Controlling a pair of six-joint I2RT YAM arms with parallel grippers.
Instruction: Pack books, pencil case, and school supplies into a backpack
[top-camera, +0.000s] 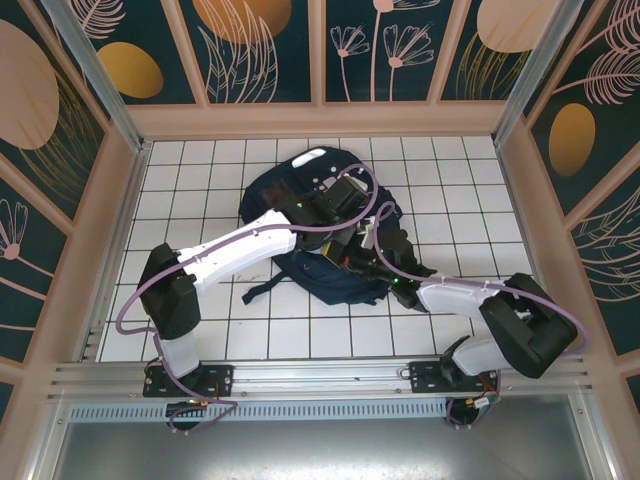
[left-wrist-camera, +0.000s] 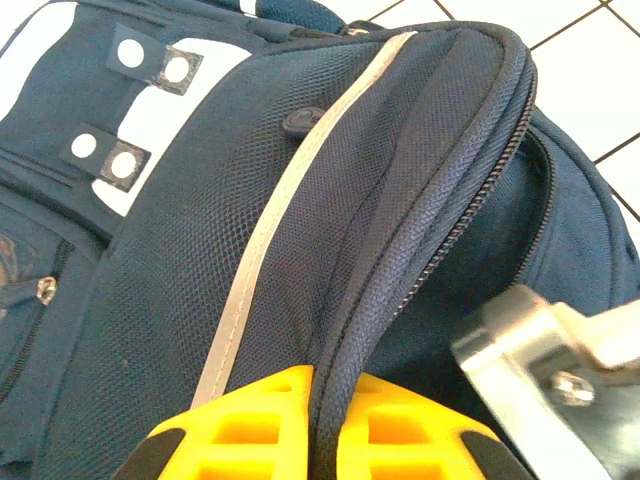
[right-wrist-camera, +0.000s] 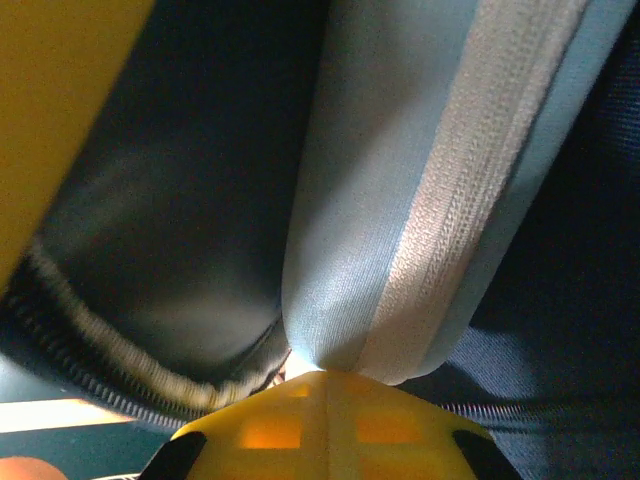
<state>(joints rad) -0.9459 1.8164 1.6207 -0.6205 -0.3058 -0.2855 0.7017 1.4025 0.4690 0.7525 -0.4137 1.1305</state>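
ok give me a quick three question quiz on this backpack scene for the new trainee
1. True or false: the backpack lies on the white tiled table, and both arms reach onto it.
2. What do the left fingers pinch? A) the zipper edge of the backpack's flap B) a shoulder strap C) a book
3. Fill in: the right fingers are ___ at the end of the pale pencil case.

Key: 1 true; 2 A; 3 shut
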